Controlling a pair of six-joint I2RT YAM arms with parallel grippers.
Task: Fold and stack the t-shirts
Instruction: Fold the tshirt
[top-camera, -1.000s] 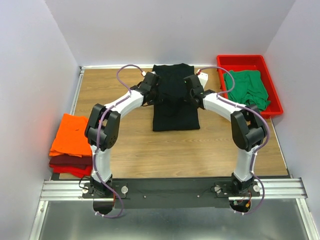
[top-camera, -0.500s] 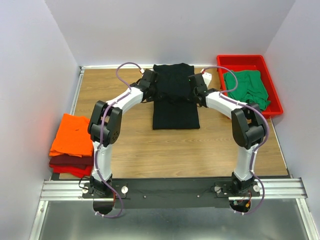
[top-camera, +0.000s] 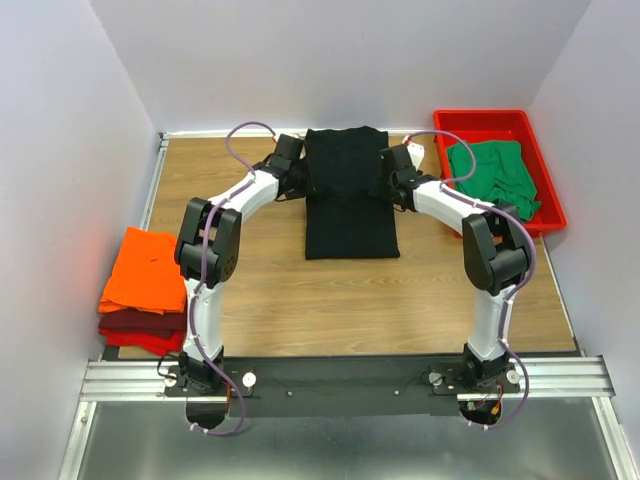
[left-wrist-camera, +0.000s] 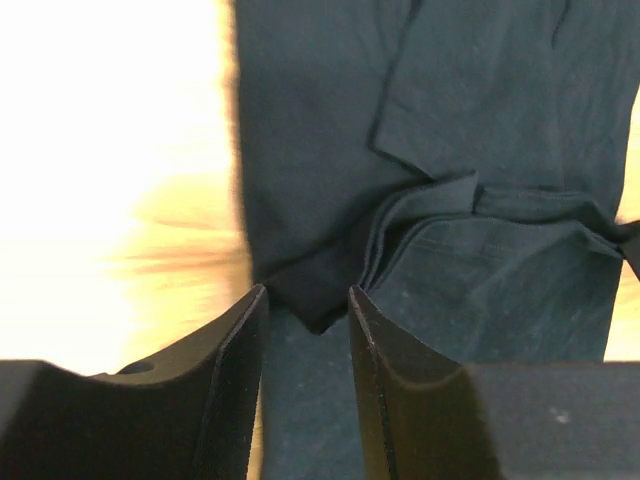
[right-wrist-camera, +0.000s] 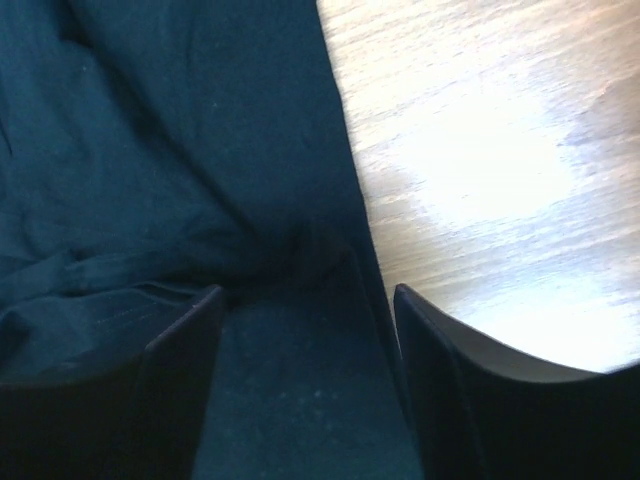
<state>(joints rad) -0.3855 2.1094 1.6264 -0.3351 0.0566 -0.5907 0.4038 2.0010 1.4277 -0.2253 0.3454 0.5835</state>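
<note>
The black t-shirt (top-camera: 350, 215) lies as a long folded strip at the back middle of the table. My left gripper (top-camera: 299, 178) is at its left edge and my right gripper (top-camera: 391, 180) at its right edge, about halfway along. In the left wrist view the left gripper (left-wrist-camera: 306, 298) is open, with a corner of the black t-shirt (left-wrist-camera: 480, 120) loose between the fingertips. The right gripper (right-wrist-camera: 307, 295) stands wide open over the black t-shirt (right-wrist-camera: 180, 130), beside its edge. The orange t-shirt (top-camera: 145, 268) lies folded on the dark red t-shirt (top-camera: 140, 322) at the left. The green t-shirt (top-camera: 492, 175) lies crumpled.
The green t-shirt lies in a red plastic tray (top-camera: 480, 119) at the back right corner. White walls close in the table (top-camera: 300, 300) on three sides. The orange and dark red stack sits at the table's left edge, partly over it.
Both grippers were shut at the black t-shirt's sides and are now open. Both arms have drawn slightly outward and towards the back, and the cloth lies flat.
</note>
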